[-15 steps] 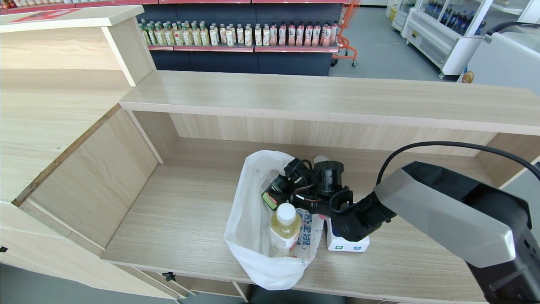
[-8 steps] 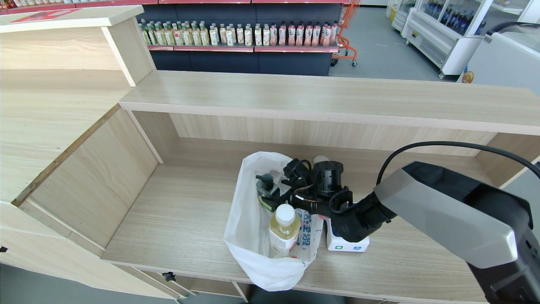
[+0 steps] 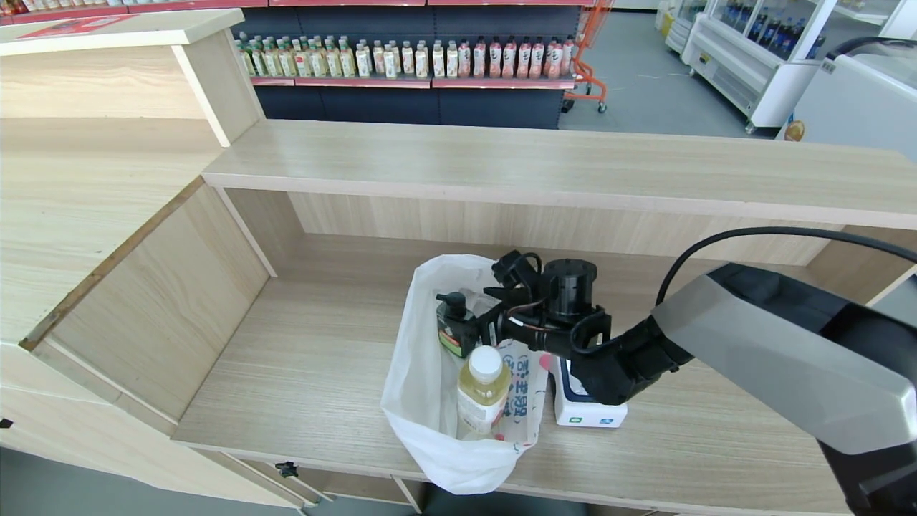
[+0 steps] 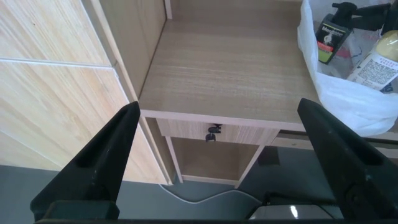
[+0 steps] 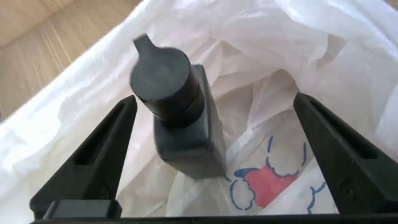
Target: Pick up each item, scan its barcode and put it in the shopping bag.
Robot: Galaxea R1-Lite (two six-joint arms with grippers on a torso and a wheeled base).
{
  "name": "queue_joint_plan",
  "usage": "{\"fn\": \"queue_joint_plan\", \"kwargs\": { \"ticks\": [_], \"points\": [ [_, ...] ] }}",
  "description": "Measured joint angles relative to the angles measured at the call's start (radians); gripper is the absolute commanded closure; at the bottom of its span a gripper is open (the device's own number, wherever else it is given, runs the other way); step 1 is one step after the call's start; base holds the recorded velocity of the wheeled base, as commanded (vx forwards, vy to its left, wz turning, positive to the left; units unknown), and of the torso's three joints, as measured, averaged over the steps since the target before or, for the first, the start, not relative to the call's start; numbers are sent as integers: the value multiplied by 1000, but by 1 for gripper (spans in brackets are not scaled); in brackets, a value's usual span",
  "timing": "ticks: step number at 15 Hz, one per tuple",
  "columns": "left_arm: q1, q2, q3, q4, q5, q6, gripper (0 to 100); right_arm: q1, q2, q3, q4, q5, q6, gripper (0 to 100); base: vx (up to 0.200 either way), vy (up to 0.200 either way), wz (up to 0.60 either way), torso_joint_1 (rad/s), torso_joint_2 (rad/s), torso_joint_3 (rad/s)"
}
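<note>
- Light wooden counter [image 3: 301, 373] holds a white plastic shopping bag [image 3: 423, 416], mouth gaping for loading.
- Right gripper [image 5: 216, 102], jaws spread, hangs over the black pump bottle [image 5: 180, 112] upright inside.

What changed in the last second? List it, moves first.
The right gripper tipped the pump bottle upright into the bag, let go of it, and drew back slightly to the right with its jaws open. The tea bottle, the bag and the white box stayed put.
</note>
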Motion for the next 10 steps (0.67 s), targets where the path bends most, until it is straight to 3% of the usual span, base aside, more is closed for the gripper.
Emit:
{"fn": "queue_joint_plan", "kwargs": {
  "ticks": [10],
  "points": [
    [0,0,0,0,0,-5,0,-32,-330,-20,281,-2,121,0,0,0,0,0,0,0]
  ]
}}
